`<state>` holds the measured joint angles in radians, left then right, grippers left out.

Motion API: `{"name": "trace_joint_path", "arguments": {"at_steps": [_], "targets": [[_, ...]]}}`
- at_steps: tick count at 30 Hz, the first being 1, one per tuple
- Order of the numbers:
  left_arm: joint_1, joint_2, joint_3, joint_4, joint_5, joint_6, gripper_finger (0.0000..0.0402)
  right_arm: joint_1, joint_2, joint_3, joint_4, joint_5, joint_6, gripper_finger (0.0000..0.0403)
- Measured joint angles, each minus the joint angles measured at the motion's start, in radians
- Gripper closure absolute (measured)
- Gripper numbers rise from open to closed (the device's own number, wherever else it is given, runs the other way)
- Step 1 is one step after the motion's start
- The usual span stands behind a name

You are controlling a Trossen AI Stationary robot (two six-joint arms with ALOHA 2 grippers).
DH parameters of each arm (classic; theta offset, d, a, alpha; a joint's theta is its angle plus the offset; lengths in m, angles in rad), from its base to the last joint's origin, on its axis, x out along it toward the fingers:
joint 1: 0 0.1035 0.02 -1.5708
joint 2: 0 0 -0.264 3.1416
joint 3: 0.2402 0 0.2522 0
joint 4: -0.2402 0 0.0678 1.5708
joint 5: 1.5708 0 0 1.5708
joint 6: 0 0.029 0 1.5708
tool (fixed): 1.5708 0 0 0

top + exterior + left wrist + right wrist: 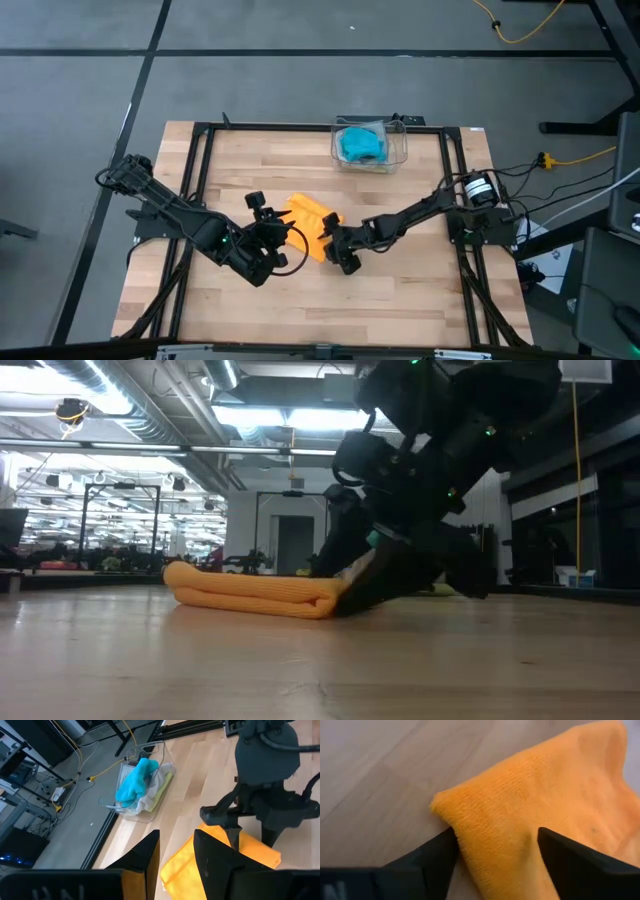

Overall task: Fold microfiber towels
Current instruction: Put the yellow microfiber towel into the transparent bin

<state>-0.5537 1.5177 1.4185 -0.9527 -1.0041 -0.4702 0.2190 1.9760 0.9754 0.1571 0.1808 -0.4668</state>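
1. Table (400, 300): no writing legible anywhere.
2. Bin (398, 148), 12 o'clock edge, holds a teal towel (360, 145).
3. Orange towel (308, 222) lies folded at centre.
4. Right gripper (495, 845), at the towel's 4 o'clock, straddles its corner, fingers spread.
5. Left gripper (176, 855), at its 8 o'clock: partly parted, empty.

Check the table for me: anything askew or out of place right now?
Nothing stands out. The orange towel lies folded mid-table between the left gripper and the right gripper, whose open fingers straddle its corner. The other towels are heaped inside the clear bin.

The wooden table (400, 290) carries a folded orange towel (308, 224) and a clear bin (370, 145).
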Motion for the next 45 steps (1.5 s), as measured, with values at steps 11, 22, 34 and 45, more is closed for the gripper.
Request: {"name": "trace_joint_path", "arguments": {"at_steps": [11,22,34,45], "targets": [[0.000,0.000,0.000,-0.001,0.003,0.000,0.0290,-0.022,-0.006,0.131,-0.164,0.278,0.090,0.0383],[0.000,0.000,0.000,-0.007,0.004,0.000,0.0290,-0.025,-0.209,0.479,-0.826,0.590,0.017,0.0394],[0.002,0.000,0.000,-0.009,0.004,0.001,0.0290,-0.231,-0.429,0.663,-1.014,0.711,-0.017,0.0394],[0.038,0.000,0.000,-0.012,0.024,0.007,0.0290,-0.588,-0.418,0.622,-0.994,0.582,-0.069,0.0394]]}}
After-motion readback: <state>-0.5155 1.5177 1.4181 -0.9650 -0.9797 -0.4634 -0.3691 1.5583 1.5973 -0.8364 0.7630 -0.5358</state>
